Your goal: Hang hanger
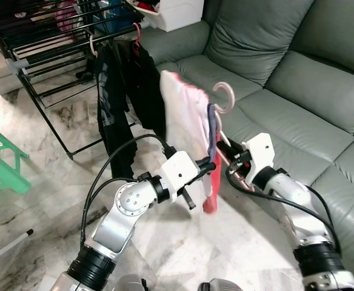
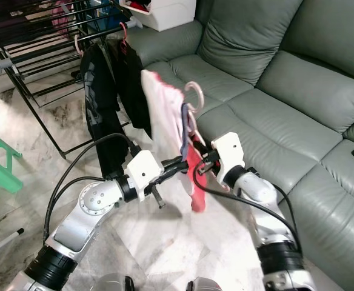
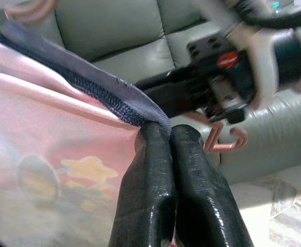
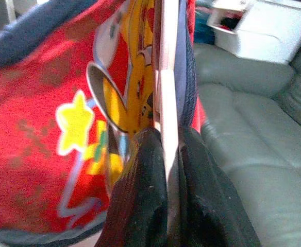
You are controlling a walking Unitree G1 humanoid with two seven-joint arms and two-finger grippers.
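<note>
Our left gripper [image 3: 161, 136] is pinched together on the navy collar of the shirt [image 1: 186, 118]; our right gripper [image 4: 170, 141] is clamped on the pink hanger [image 1: 224, 100]. We hold both before the grey sofa [image 1: 298, 79], well apart from the drying rack [image 1: 50, 36]. We read no writing, just a cartoon print.

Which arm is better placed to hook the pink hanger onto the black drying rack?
Right. The right gripper is clamped on the pink plastic hanger itself, so it steers the hook. The left gripper only pinches the red and white shirt. The black drying rack stands on the robot's left.
</note>
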